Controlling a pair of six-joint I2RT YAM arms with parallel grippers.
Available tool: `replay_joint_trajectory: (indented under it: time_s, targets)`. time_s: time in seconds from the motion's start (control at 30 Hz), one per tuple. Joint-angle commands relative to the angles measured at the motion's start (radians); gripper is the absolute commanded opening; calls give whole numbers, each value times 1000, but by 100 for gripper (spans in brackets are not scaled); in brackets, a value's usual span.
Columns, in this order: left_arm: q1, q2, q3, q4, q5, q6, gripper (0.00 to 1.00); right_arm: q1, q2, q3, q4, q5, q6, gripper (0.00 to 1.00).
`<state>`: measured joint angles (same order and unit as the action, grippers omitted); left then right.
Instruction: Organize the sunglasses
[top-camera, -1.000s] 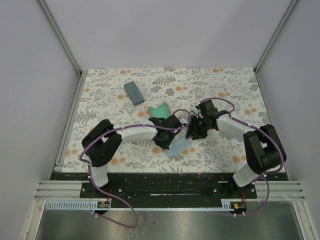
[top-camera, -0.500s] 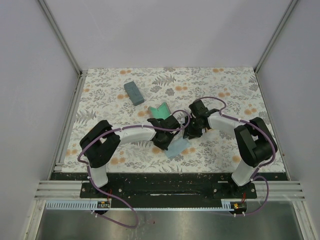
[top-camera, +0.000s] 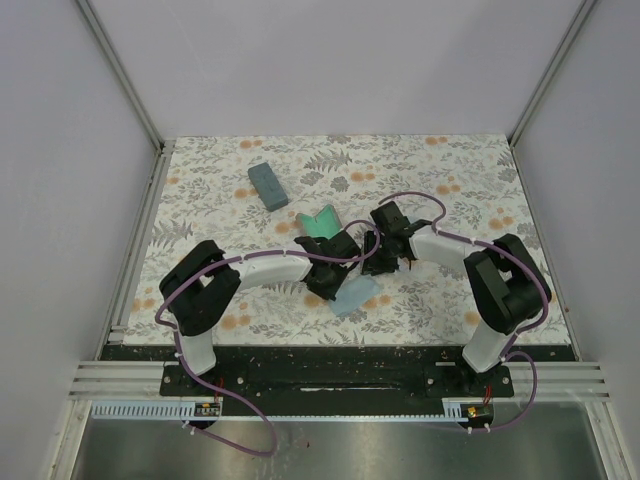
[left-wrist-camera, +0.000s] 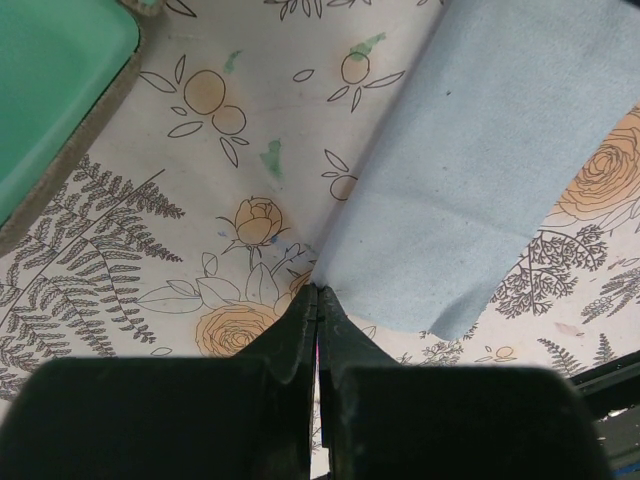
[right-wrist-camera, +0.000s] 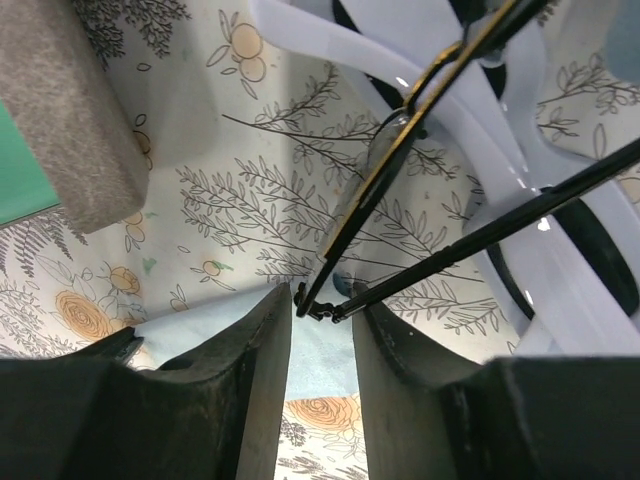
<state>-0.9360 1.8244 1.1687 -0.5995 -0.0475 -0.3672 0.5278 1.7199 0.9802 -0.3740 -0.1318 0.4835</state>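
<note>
The sunglasses (right-wrist-camera: 500, 223), with a thin black frame and see-through lenses, show in the right wrist view. My right gripper (right-wrist-camera: 320, 300) is closing on their hinge corner, where one arm meets the frame. In the top view this gripper (top-camera: 379, 262) is at mid table, close to my left gripper (top-camera: 335, 270). The glasses are too small to make out there. My left gripper (left-wrist-camera: 318, 292) is shut on a corner of a light blue cloth (left-wrist-camera: 480, 170), which lies on the table (top-camera: 357, 295).
An open case with a green lining (top-camera: 320, 222) lies just behind the two grippers; its tan shell (right-wrist-camera: 60, 120) shows in the right wrist view. A shut slate-blue case (top-camera: 268, 186) lies at the back left. The floral tabletop (top-camera: 470, 190) has walls round it.
My right gripper has moved left, towards the left gripper and the open case. The left gripper has stayed shut on the cloth with little movement.
</note>
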Motion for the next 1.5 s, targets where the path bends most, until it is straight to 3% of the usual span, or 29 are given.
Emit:
replay_joint_trajectory:
  time_s: [0.0,0.2,0.3,0.43,0.53,0.73,1.17,1.3,1.47]
  targets:
    - [2,-31,-3,9,14,7,0,31,26,-35,33,52,9,37]
    - [2,-22,5,9,18,5,0,46,33,-49,41,52,4,26]
    - [3,-20,8,7,11,2,0,47,33,-51,40,61,1,12]
    - [3,-31,9,-2,5,-1,0,47,17,-51,35,60,0,0]
    - [3,-48,8,-11,-5,-1,0,47,-6,-54,32,57,3,0]
    - [2,-70,5,-17,-32,-7,14,47,-40,-63,26,47,7,0]
    - [5,4,28,-10,-15,-19,23,47,-57,-78,21,41,15,0]
    - [5,18,17,7,11,-21,22,47,-62,-77,23,37,17,0]
    - [17,44,5,20,43,-29,1,47,-91,-83,23,26,29,0]
